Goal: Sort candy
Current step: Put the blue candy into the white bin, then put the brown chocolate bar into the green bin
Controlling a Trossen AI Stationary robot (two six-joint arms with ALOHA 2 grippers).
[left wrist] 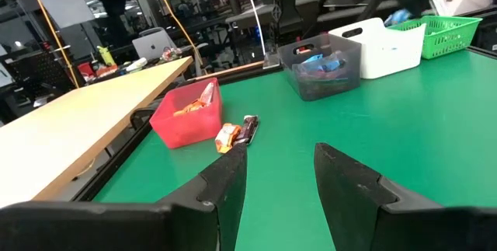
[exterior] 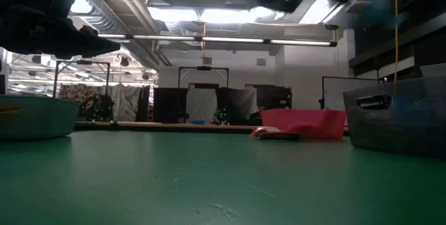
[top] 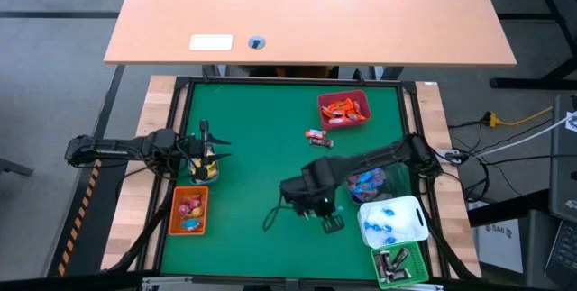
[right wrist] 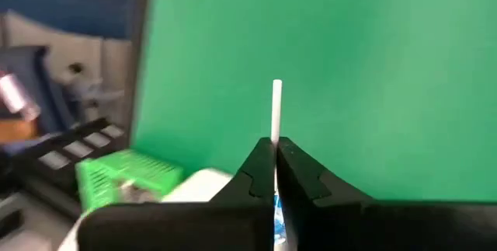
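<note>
Right pincer (right wrist: pixel 275 175) hangs over the green surface (top: pixel 261 147) just beside the white bin (top: pixel 393 222), fingers clamped together on a lollipop w/ white stick (right wrist: pixel 276 111) and blue wrapper. Left pincer (left wrist: pixel 279 173) sits by the orange bin (top: pixel 189 211), fingers apart, empty. Two loose candies (top: pixel 317 137) lie near the red bin (top: pixel 343 109), well away from the white bin.

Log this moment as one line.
right pincer: shut on lollipop | left pincer: open, empty | loose candy on mat
</note>
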